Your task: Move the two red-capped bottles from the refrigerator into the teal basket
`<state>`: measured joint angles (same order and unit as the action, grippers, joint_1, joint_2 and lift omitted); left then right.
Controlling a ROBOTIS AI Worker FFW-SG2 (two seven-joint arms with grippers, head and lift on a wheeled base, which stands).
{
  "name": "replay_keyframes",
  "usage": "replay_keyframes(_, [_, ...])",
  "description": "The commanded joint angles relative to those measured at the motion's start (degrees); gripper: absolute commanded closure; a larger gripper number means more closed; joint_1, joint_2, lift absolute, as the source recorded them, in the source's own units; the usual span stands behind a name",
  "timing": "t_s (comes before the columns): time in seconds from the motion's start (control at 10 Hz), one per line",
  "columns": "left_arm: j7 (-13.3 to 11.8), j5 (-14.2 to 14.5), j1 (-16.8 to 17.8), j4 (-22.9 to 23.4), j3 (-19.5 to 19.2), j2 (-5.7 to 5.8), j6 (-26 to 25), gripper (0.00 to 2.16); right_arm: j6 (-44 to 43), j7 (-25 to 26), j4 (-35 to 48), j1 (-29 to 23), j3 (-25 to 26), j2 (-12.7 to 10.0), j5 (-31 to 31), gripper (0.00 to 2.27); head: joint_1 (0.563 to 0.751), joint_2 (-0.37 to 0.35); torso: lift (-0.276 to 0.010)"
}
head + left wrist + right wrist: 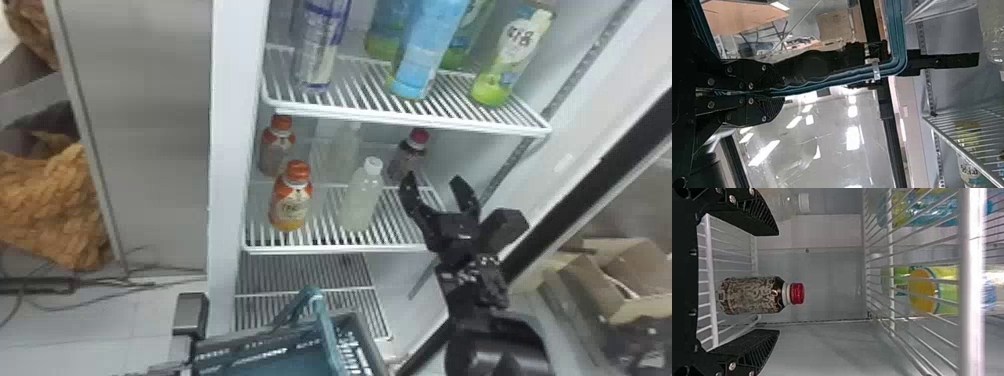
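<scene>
With our right gripper [433, 177] open and empty, we have the dark red-capped bottle [750, 295] ahead of it, upright, its long axis at right angles to the line between the spread fingers. Our right arm is clearly the nearer. The bottle stands toward the back right corner of the wire shelf [340, 248], so we should go deeper and close around its body. The side wall [470, 155] leaves modest room on the right; a clear bottle [361, 200] stands to the left, and the upper shelf [410, 119] limits the lift. Our left gripper [777, 93] is clamped on the handle [840, 78] of the basket [287, 366], below the shelf's front edge.
</scene>
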<state>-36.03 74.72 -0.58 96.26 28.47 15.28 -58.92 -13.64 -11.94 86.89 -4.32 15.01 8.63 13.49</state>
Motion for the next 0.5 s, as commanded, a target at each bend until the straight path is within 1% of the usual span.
replay_keyframes(0.0, [0.0, 0.0, 0.0, 0.0, 0.0, 0.01, 0.0, 1.11, 0.0, 0.4, -3.9, 3.2, -0.8, 0.3, 0.3, 0.14, 0.695, -0.35, -0.228])
replay_keyframes(0.1, [0.0, 0.1, 0.0, 0.0, 0.0, 0.01, 0.1, 1.11, 0.0, 0.7, -6.1, 5.0, -1.0, 0.4, 0.1, 0.14, 0.695, -0.35, -0.228])
replay_keyframes(0.3, [0.0, 0.1, 0.0, 0.0, 0.1, 0.01, -0.1, 1.11, 0.0, 1.8, -8.1, 8.1, -1.0, 0.6, -3.8, 0.14, 0.695, -0.35, -0.228])
replay_keyframes(0.4, [0.0, 0.1, 0.2, 0.0, 0.2, 0.1, -0.1, 1.11, 0.0, 2.5, -9.8, 9.5, -1.0, 0.5, -4.0, 0.14, 0.695, -0.35, -0.228])
